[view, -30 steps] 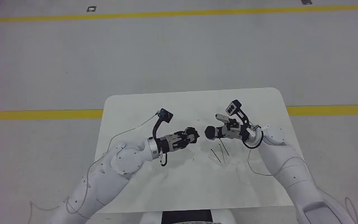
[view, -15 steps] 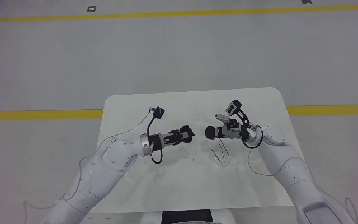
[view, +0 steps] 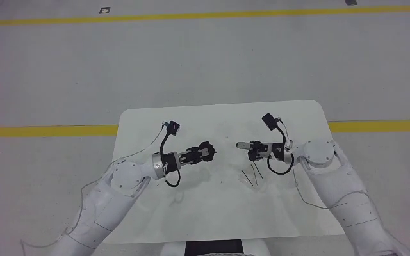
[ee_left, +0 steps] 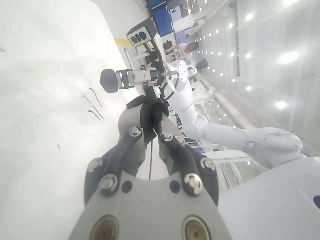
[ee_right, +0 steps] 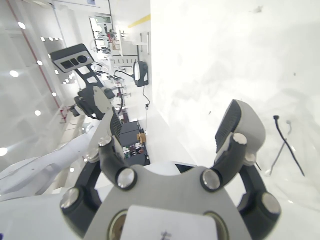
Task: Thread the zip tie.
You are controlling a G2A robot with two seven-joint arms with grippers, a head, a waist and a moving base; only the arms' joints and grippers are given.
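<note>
Nearest the robot, three loose thin black plastic zip ties [view: 251, 174] lie flat in a small cluster on the white desk [view: 211, 211], at about 3 o'clock from its centre and toward 5 o'clock from the right gripper [view: 242, 145]. In the right wrist view two of them cross each other. Ties like these should be very light, springy along their length and slick. On the flat desk they will likely skid, so a pinch on the strap close behind the blocky head looks the surest hold, leaving the pointed tail free to feed. Farther out, the two grippers face each other above the middle of the desk, apart, with the left gripper [view: 208, 151] at 9 o'clock from the right one. The left fingers [ee_left: 130, 126] are pressed together, pinching a thin black strap [ee_left: 150, 156] that runs back between them toward the palm. I judge it to be the zip tie to be threaded. A dark bunched bit sits at the tips, and I cannot tell whether it is the tie's head or padding. The right fingers [ee_right: 226, 123] are spread wide, their ribbed black pads bare, holding and touching nothing. Threading looks not yet begun, since the free end has no second hold.
</note>
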